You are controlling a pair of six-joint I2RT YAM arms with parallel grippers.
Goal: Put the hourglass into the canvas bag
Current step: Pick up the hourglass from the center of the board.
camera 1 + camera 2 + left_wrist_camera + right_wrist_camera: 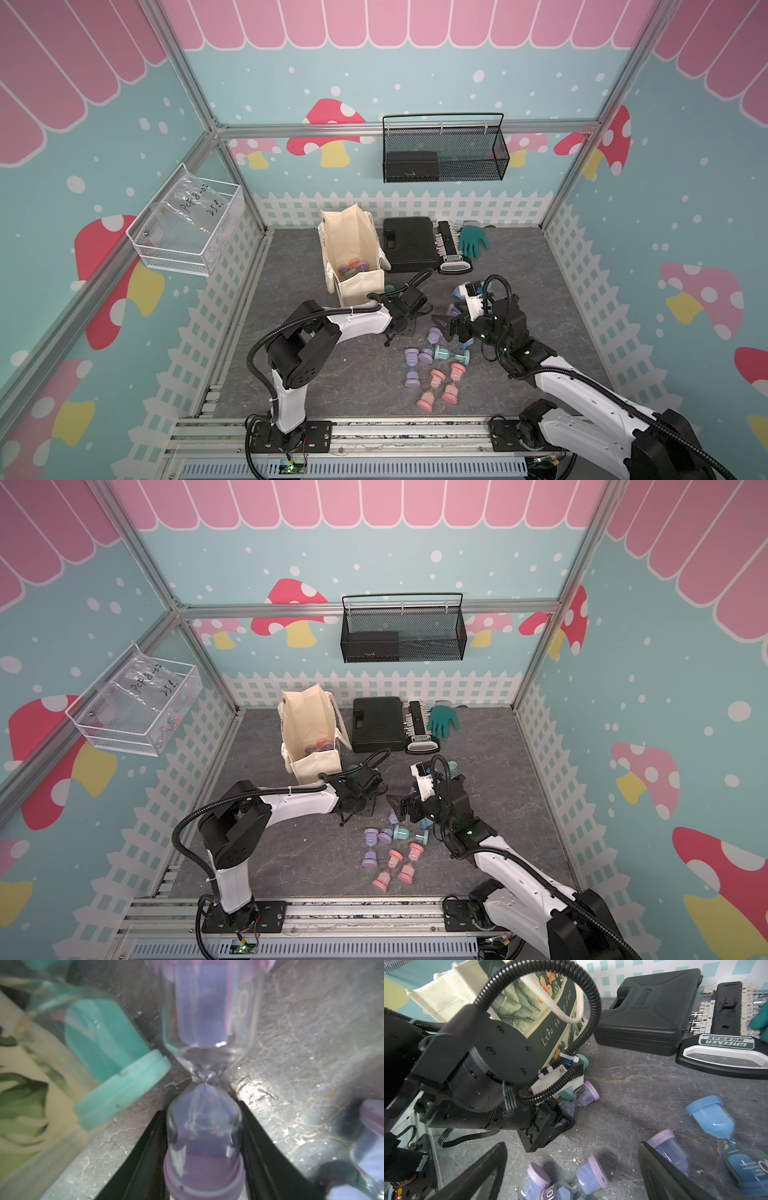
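1. Now the left gripper (pixel 200 1107) is clamped on a purple hourglass (pixel 204 1132), its fingers (pixel 145 1157) pressed to both sides of one bulb.
2. That hourglass lies on the grey table (pixel 519 270), just beside the printed side of the canvas bag (pixel 351 232), with a teal hourglass (pixel 108 1043) next to it.
3. Meanwhile the right gripper (pixel 571 1167) hangs empty, jaws wide apart, over loose purple hourglasses (pixel 589 1176).
4. The bag stands upright and open near the back fence, with stored hourglasses (pixel 352 266) inside.

Left gripper (pixel 202 1109) low, pinching hourglass (pixel 207 1012), right gripper (pixel 573 1146) spread wide
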